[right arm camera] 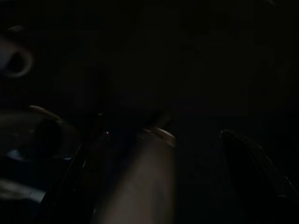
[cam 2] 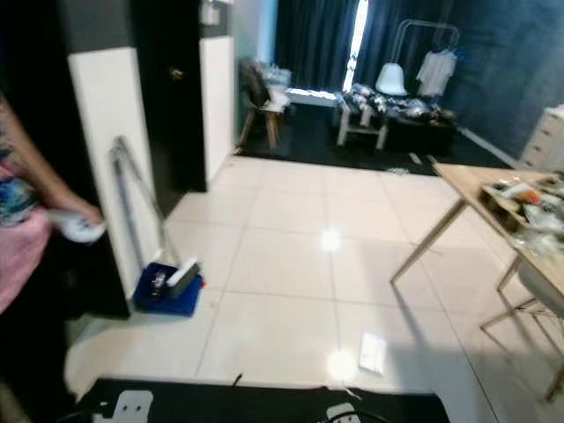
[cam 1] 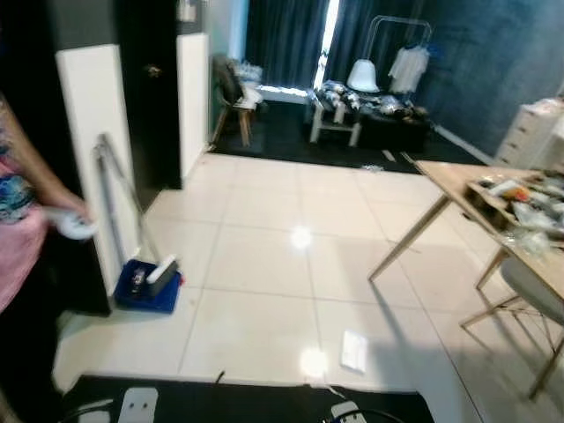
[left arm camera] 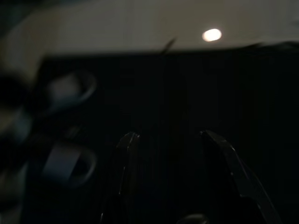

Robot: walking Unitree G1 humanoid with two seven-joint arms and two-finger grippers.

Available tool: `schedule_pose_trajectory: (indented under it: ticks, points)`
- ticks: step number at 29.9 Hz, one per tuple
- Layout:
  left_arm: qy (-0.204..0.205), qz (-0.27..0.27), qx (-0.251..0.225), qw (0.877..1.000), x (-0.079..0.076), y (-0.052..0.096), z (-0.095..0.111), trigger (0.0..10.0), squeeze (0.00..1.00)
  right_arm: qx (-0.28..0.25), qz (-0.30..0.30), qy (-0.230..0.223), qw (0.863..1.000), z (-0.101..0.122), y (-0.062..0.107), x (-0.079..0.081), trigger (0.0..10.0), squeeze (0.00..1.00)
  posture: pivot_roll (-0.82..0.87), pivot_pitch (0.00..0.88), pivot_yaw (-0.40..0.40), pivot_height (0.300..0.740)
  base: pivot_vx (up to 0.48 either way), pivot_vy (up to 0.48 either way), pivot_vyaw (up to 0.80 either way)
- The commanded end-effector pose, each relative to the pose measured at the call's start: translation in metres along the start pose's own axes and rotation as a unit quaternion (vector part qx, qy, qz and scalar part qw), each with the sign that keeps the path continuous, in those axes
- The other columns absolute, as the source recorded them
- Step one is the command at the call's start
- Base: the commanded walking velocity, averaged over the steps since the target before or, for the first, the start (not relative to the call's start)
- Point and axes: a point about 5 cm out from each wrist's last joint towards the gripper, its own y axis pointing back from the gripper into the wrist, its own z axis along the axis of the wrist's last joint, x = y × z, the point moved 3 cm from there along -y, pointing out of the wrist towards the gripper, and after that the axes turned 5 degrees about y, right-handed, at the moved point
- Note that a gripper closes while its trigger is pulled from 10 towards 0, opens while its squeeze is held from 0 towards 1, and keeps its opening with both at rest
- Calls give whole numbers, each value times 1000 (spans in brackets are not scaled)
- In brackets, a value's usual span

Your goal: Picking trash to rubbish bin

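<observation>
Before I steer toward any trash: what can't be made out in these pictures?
- Flat white piece on the tiled floor: blurred, trash or not unclear.
- Clutter on the wooden table: cut by the eye views' edge.
- Left gripper: left wrist view dark.
- Right gripper: right wrist view near black.

My head views soft, slightly blurred; ceiling-light glare on glossy floor tiles; my wrist views nearly black.

Dustpan: blue, floor at 9 o'clock, against white wall.
Table: wooden, cluttered, 3 o'clock.
Clothes rack: 1 o'clock, far.
</observation>
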Motion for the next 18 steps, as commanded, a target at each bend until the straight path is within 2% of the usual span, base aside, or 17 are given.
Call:
schedule_pose_trajectory:
  ticks: [1, 18]
  points:
    - [-3, -3, 7, 1000, -2, 2, -6, 10000, 0, -1, -4, 3, 1000, 3, 0, -2, 10000, 0, 110, 0, -82, 740, 401, 0, -800]
    - [-7, -6, 6, 1000, -1, 1, -4, 10000, 0, 1, -4, 4, 1000, 2, 0, -2, 10000, 0, 112, 0, -79, 740, 397, 0, -800]
